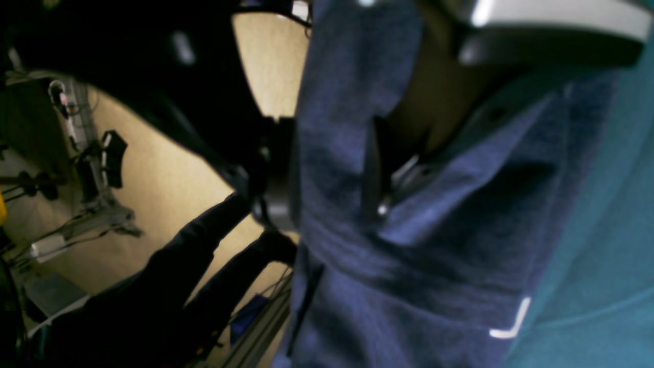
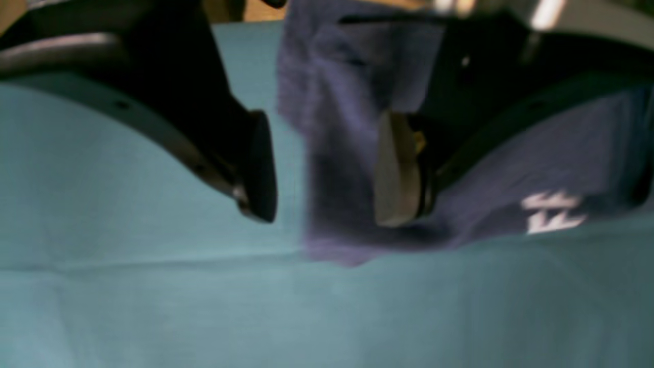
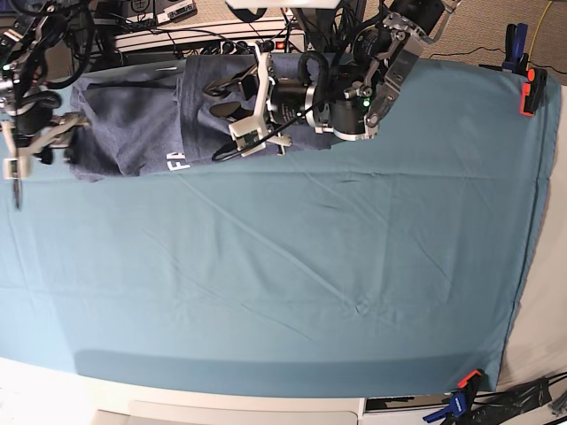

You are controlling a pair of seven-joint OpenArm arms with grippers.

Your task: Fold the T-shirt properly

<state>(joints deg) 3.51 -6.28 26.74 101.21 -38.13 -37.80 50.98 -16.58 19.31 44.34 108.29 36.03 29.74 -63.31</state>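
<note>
The T-shirt (image 3: 133, 124) lies bunched along the far edge of the teal table cloth (image 3: 292, 283), toward its left corner in the base view. The left gripper (image 3: 232, 106) hovers part open over the shirt's right end, likely to carry that edge across. The right gripper (image 2: 322, 168) hovers at the shirt's left hem, jaws spread, apparently ready to grasp. The fabric is heathered blue-grey, rumpled, with part of its white lettering (image 2: 552, 212) showing near the hem.
</note>
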